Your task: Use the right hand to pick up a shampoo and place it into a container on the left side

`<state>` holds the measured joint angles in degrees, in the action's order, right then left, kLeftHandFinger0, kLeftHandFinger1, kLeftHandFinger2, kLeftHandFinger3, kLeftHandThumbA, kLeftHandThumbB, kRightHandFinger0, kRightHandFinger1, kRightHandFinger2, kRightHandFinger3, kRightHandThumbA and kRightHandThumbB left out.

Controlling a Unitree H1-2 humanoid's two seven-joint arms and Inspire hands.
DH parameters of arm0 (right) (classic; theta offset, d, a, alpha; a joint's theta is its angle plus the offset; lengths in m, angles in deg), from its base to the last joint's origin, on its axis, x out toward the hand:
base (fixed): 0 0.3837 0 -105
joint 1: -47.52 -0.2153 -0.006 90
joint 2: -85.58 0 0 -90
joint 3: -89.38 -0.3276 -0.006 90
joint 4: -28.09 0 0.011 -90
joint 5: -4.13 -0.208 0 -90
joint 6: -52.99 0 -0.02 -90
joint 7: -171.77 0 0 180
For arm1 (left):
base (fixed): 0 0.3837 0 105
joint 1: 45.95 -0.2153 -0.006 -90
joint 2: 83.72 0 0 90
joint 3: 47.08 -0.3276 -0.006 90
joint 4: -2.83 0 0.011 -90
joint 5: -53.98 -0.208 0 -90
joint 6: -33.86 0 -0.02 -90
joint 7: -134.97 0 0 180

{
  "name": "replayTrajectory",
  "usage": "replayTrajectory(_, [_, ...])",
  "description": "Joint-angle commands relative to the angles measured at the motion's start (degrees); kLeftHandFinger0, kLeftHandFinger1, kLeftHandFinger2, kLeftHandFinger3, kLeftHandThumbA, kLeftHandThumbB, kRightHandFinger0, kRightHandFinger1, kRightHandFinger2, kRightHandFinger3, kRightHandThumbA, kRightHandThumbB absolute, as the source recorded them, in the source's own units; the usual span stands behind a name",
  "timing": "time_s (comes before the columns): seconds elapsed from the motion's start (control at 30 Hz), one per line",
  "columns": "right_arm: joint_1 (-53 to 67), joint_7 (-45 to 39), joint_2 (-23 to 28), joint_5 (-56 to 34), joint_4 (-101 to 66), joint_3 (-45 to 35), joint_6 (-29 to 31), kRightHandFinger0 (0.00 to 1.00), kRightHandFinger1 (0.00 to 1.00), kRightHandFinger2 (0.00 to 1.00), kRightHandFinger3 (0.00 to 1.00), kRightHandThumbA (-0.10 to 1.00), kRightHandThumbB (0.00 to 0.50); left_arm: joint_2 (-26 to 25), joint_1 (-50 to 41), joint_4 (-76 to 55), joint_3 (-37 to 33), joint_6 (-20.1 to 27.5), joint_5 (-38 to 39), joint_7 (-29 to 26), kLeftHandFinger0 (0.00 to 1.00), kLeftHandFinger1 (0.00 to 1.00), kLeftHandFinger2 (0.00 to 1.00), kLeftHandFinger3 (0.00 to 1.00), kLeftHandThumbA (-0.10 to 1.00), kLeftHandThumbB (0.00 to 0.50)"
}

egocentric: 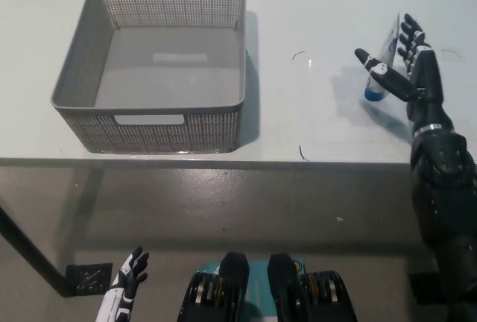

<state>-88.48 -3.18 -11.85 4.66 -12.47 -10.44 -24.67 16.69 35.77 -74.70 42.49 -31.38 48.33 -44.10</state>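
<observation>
A white and blue shampoo tube (380, 68) stands cap-down on the white table (313, 9), at the right. My black right hand (402, 61) is open right at the tube, its fingers spread on both sides of it. I cannot tell whether they touch it. The grey mesh basket (160, 132) sits on the left of the table with nothing in it. My white left hand (127, 281) rests open low at the bottom left, below the table's edge.
The table's front edge (223, 162) runs across the middle of the picture, with grey floor below it. A table leg (30, 255) slants at the lower left.
</observation>
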Motion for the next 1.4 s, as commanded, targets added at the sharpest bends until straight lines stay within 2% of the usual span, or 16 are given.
replayTrajectory(0.0, [-6.5,0.7,0.7,-2.6,5.0,-1.1,4.0,1.0,1.0,1.0,1.0,0.95,0.291,-0.5,0.7,-0.3,-0.5,2.2,0.4,-0.6,1.0,1.0,1.0,1.0,1.0,0.095])
replayTrajectory(0.1, [-7.9,0.0,0.8,-3.2,8.2,-1.3,5.0,1.0,1.0,1.0,1.0,0.95,0.309,-0.5,0.9,-0.4,-0.4,2.2,0.2,-0.9,1.0,1.0,1.0,1.0,1.0,0.102])
replayTrajectory(0.23, [-9.7,-0.2,1.2,-3.5,13.1,-1.3,6.1,1.0,1.0,1.0,1.0,0.96,0.298,-0.7,0.9,-0.6,-0.3,2.2,0.5,-0.8,1.0,1.0,1.0,1.0,1.0,0.096])
replayTrajectory(0.37, [-11.3,-1.1,1.7,-4.8,18.5,-2.0,6.4,1.0,1.0,1.0,1.0,0.94,0.265,-0.7,0.6,-0.5,-0.4,2.2,0.4,-0.8,1.0,1.0,1.0,1.0,1.0,0.094])
replayTrajectory(0.47, [-12.6,-1.6,1.9,-5.6,22.7,-2.8,6.2,1.0,1.0,1.0,1.0,0.89,0.265,-0.5,0.5,-0.3,-0.3,2.2,0.9,-0.7,1.0,1.0,1.0,1.0,1.0,0.095])
replayTrajectory(0.5, [-13.0,0.0,1.6,-5.8,23.6,-3.2,5.9,1.0,1.0,1.0,1.0,0.82,0.265,-0.5,0.6,-0.2,-0.4,2.2,0.9,-0.8,1.0,1.0,1.0,1.0,1.0,0.093])
replayTrajectory(0.53, [-13.5,2.4,1.4,-6.2,24.4,-3.8,4.9,1.0,1.0,1.0,1.0,0.63,0.25,-0.5,0.6,-0.1,-0.4,2.2,1.2,-0.7,1.0,1.0,1.0,1.0,1.0,0.094])
replayTrajectory(0.6, [-14.5,6.4,1.3,-5.4,25.9,-3.7,3.1,0.68,0.74,0.88,1.0,0.44,0.242,-0.6,0.6,0.1,-0.4,2.2,1.2,-0.7,1.0,1.0,1.0,1.0,1.0,0.097])
replayTrajectory(0.63, [-14.6,6.5,1.3,-5.5,26.1,-3.6,3.2,0.68,0.74,0.88,1.0,0.44,0.242,-0.6,0.6,0.1,-0.4,2.2,1.2,-0.7,1.0,1.0,1.0,1.0,1.0,0.097])
replayTrajectory(0.67, [-15.1,10.9,1.3,-4.1,27.2,-2.8,2.4,0.08,0.14,0.23,0.37,0.01,0.206,-0.6,0.6,0.2,-0.4,2.2,1.4,-0.6,1.0,1.0,1.0,1.0,1.0,0.096])
replayTrajectory(0.7, [-15.1,12.0,1.1,-4.6,27.8,-3.2,3.9,0.0,0.03,0.21,0.16,-0.1,0.212,-0.5,0.4,-0.2,-0.3,2.2,1.3,-0.5,1.0,1.0,1.0,1.0,1.0,0.094])
replayTrajectory(0.73, [-15.2,12.3,1.1,-4.8,28.0,-3.3,4.1,0.0,0.12,0.4,0.29,-0.1,0.191,-0.5,0.5,-0.3,-0.3,2.2,1.3,-0.5,1.0,1.0,1.0,1.0,1.0,0.094])
replayTrajectory(0.8, [-15.3,10.9,1.0,-6.6,28.3,-4.5,4.9,0.0,0.16,0.6,0.53,-0.1,0.136,-0.6,0.8,0.0,-0.3,2.2,1.4,-0.4,1.0,1.0,1.0,1.0,1.0,0.096])
replayTrajectory(0.83, [-15.3,10.7,1.0,-6.9,28.2,-4.7,5.2,0.0,0.18,0.64,0.6,-0.1,0.123,-0.6,0.8,0.1,-0.3,2.2,1.5,-0.3,1.0,1.0,1.0,1.0,1.0,0.098])
replayTrajectory(1.1, [-15.8,10.5,0.8,-8.7,27.7,-6.5,6.3,0.0,0.24,0.69,0.67,-0.1,0.121,-0.8,1.4,0.2,-0.5,2.2,1.4,-0.4,1.0,1.0,1.0,1.0,1.0,0.071])
replayTrajectory(1.37, [-16.6,10.6,-0.8,-9.3,24.2,-6.3,8.1,0.0,0.28,0.72,0.72,-0.1,0.111,-0.7,1.5,0.9,-0.2,2.2,1.2,-0.9,1.0,1.0,1.0,1.0,1.0,0.077])
